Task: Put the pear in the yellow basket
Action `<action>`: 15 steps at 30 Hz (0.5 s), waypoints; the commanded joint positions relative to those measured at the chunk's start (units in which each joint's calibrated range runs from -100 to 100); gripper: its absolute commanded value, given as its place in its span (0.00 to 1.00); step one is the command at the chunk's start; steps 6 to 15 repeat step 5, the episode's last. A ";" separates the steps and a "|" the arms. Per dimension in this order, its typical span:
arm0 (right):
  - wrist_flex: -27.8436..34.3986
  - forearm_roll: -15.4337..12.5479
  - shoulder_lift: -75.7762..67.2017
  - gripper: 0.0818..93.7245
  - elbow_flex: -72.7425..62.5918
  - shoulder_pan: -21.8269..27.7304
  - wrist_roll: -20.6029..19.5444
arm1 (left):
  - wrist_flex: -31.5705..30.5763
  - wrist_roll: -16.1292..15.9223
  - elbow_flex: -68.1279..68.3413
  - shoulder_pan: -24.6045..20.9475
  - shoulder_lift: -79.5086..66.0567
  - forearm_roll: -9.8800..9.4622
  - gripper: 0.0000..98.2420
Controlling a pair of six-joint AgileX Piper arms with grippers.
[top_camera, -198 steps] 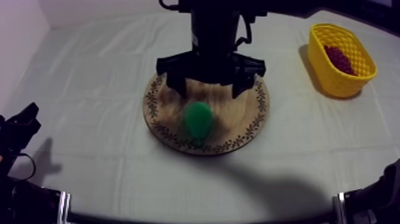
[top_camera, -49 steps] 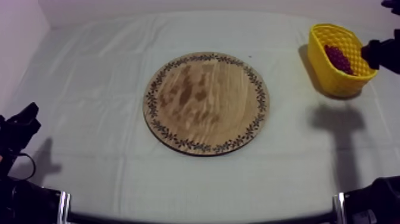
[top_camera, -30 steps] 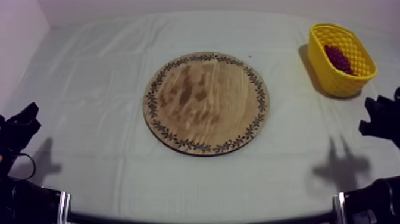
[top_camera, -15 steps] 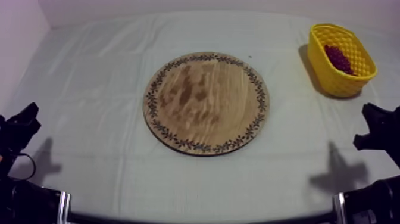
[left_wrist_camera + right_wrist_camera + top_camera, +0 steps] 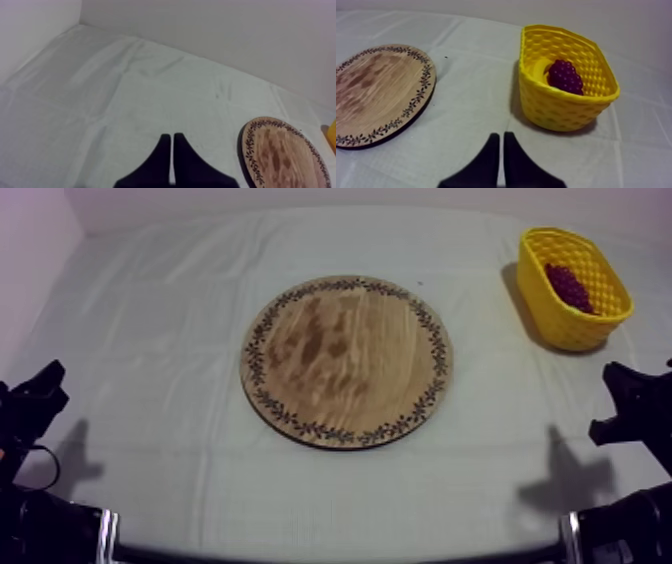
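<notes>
Two changes stand out against 6.6 s ago. The right arm no longer stands over the wooden board (image 5: 346,360), and the green pear that lay there is gone from its face, so the grain shows all over. Where the pear lies now I cannot tell.

The right gripper (image 5: 502,137) was at the yellow basket (image 5: 560,328) 1.6 s ago. It now sits low at about 4 o'clock from the board, hardly shifted in the last half second. Its two black fingers lie pressed together in a narrow wedge with nothing between them. The left gripper (image 5: 172,139) has stayed at about 8 o'clock, its fingers likewise closed flat on each other and empty.

The board is a flat round disc of brown, blotchy-grained wood with a dark leafy garland round its rim. The basket, at about 2 o'clock from the board and well apart from it, is an oval tub with a honeycomb-patterned wall and a smooth rim. A knobbly, dark red-purple bunch of grapes (image 5: 570,286) lies inside it. The cloth (image 5: 150,318) is pale grey-white, matt and lightly creased.
</notes>
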 commanded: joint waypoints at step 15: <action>0.01 0.04 -0.05 0.01 0.01 0.01 -0.05 | -0.01 -0.01 0.00 0.01 0.00 -0.02 0.00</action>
